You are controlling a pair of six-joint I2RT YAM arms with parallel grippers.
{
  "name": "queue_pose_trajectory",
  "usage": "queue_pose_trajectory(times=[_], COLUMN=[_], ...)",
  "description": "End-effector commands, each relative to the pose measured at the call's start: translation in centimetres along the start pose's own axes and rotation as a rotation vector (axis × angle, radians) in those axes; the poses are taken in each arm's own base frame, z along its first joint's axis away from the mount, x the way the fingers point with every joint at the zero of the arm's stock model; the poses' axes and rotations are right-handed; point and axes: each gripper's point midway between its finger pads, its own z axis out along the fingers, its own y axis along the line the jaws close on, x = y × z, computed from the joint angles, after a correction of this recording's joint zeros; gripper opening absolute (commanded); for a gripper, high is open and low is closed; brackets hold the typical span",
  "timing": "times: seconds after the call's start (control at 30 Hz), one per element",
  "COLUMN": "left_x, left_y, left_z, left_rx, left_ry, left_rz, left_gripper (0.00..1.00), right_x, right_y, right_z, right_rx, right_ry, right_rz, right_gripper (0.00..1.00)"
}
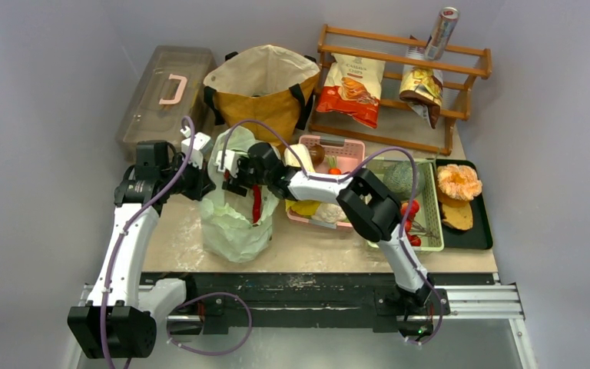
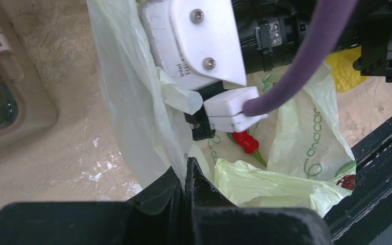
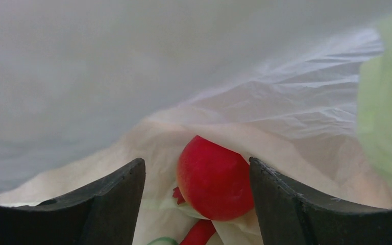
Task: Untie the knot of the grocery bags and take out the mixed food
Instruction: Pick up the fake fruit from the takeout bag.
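Inside the pale-green bag (image 1: 227,227), the right jaws stand wide on either side of a red fruit (image 3: 214,178); the left jaws are clamped on the bag's thin film.

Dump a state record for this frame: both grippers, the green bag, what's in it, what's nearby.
left gripper: shut on a fold of the green bag, at its upper left edge
right gripper: open, inside the bag mouth
round red fruit: between the right jaws, gap on one side, so apparently not gripped
bag mouth: open, no tie seen
tote: upright behind the bag, top open
pink basket: right of the bag, holds food
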Motion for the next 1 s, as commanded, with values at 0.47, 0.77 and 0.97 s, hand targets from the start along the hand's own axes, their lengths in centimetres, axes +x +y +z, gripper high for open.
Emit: queue_pose_trajectory(times=[0.47,0.77,0.97], left_x=[-1.7,-1.9,-1.8], left_y=[0.8,1.1,1.1], left_z=[-0.5,-0.6,-0.6], left_rx=[-0.011,-0.013,-0.006], left_ry=[-0.049,-0.058,-0.06], left_rz=[0.034,0.033,0.036], left_gripper=[0.0,0.0,0.0], right_x=[4.4,1.8,0.9], right_y=[0.0,3.6,5.3], right_z=[2.4,-2.6,-6.0], right_rx=[0.005,-0.164,-0.26], right_ry=[0.152,0.108,0.119], right_rz=[0.012,0.031,0.018], right_gripper=[0.62,0.41,0.38])
